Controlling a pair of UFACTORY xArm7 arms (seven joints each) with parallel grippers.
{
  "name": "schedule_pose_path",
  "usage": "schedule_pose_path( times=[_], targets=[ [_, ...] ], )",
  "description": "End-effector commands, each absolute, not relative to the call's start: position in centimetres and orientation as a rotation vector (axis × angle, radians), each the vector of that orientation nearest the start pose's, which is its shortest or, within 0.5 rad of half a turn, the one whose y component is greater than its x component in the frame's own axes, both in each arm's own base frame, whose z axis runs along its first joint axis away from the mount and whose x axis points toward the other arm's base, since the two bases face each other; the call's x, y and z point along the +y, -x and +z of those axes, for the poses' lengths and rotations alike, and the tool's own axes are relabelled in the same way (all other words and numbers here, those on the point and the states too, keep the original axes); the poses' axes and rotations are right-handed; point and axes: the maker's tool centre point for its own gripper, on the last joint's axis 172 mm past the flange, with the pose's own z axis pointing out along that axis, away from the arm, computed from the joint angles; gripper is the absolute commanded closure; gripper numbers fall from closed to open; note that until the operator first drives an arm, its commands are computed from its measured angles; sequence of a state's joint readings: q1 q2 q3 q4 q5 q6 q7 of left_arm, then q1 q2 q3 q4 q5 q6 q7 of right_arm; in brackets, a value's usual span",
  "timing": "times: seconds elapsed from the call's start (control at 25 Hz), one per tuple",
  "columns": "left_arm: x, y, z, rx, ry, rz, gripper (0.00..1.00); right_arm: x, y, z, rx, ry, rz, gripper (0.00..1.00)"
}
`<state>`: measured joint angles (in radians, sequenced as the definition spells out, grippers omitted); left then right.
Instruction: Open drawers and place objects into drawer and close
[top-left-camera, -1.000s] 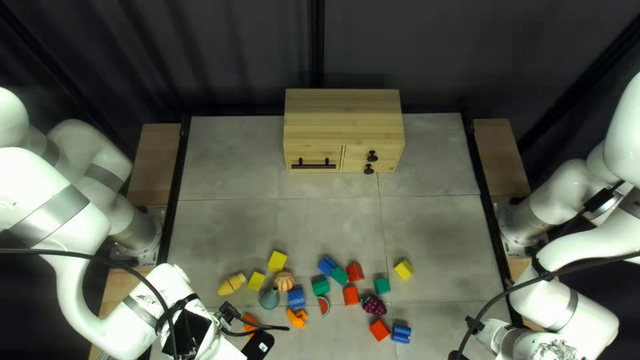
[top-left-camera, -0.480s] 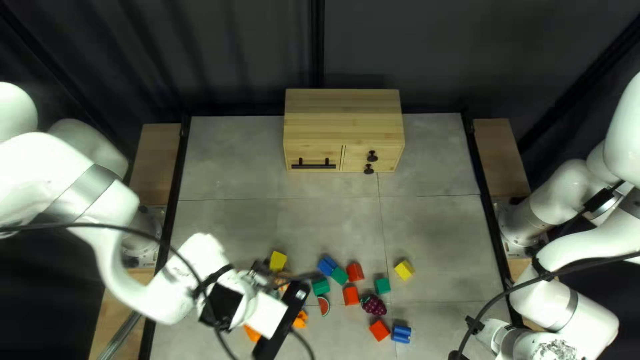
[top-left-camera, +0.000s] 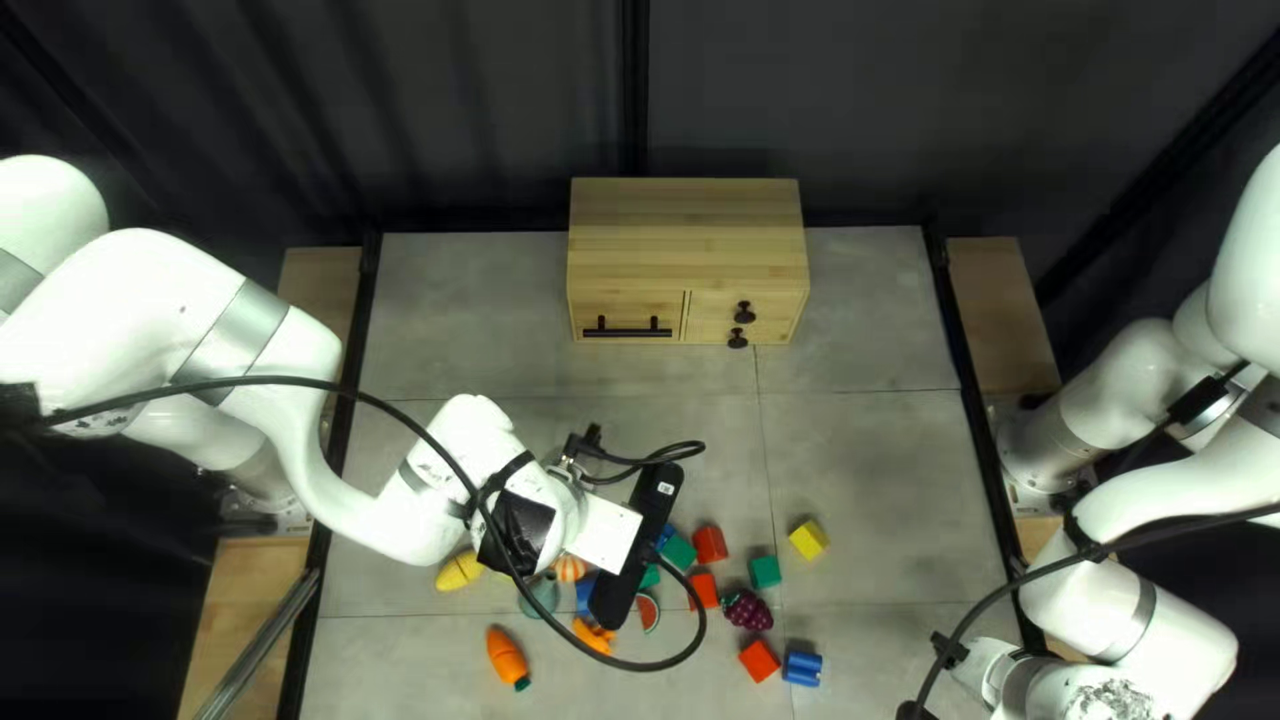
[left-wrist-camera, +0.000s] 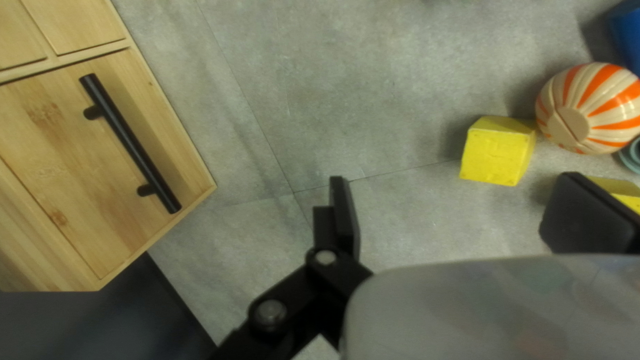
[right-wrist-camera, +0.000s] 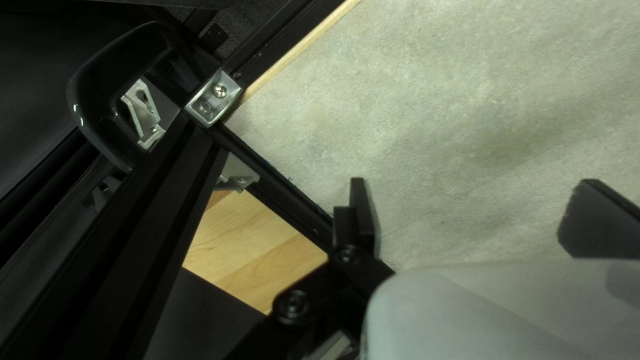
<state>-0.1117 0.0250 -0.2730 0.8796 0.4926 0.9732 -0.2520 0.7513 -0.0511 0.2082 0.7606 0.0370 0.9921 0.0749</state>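
Note:
The wooden cabinet (top-left-camera: pixel 687 240) stands at the table's far side with its doors and drawers closed; a black bar handle (top-left-camera: pixel 627 331) and two knobs (top-left-camera: pixel 744 312) are on its front. My left gripper (top-left-camera: pixel 607 534) hangs above the toys, its fingertips hidden in the top left view. In the left wrist view my left gripper (left-wrist-camera: pixel 467 213) is open and empty, with a yellow block (left-wrist-camera: pixel 497 150) and a striped ball (left-wrist-camera: pixel 587 110) ahead of it, and the bar handle (left-wrist-camera: pixel 130 143) off to one side. My right gripper (right-wrist-camera: pixel 480 217) is open over bare tabletop.
Red blocks (top-left-camera: pixel 759 660), green blocks (top-left-camera: pixel 764 572), purple grapes (top-left-camera: pixel 748 611), a watermelon slice (top-left-camera: pixel 648 614) and a yellow block (top-left-camera: pixel 808 539) lie right of my left gripper. A carrot (top-left-camera: pixel 507 658) lies nearer the front edge. A dark frame rail (right-wrist-camera: pixel 280 187) passes beside my right gripper.
My left arm has swung from the near left toward the middle and the cabinet, uncovering the carrot and covering some blocks. The right arm and the cabinet look unchanged.

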Motion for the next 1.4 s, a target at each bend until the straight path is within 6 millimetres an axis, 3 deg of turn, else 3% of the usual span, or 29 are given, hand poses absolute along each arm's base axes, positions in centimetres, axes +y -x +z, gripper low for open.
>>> schedule_pose_path(
  times=[0.04,0.32,0.52,0.64,1.12,1.4],
  targets=[
    [-7.9,-42.7,12.0,0.602,2.678,-0.062,0.0,30.2,-20.6,10.4,-1.336,2.912,0.268,0.0],
    [-2.7,-46.2,9.5,0.455,2.554,-0.231,0.0,30.2,-20.6,10.4,-1.336,2.912,0.268,0.0],
    [0.4,-49.2,7.9,0.39,2.521,-0.239,0.0,30.2,-20.6,10.4,-1.336,2.912,0.268,0.0],
    [1.9,-49.8,7.5,0.353,2.525,-0.232,0.0,30.2,-20.6,10.4,-1.336,2.912,0.268,0.0],
    [6.4,-49.3,8.8,0.261,2.579,-0.129,0.0,30.2,-20.6,10.4,-1.336,2.912,0.268,0.0],
    [6.9,-49.5,8.8,0.223,2.606,-0.084,0.0,30.2,-20.6,10.4,-1.336,2.912,0.268,0.0]
  ],
)
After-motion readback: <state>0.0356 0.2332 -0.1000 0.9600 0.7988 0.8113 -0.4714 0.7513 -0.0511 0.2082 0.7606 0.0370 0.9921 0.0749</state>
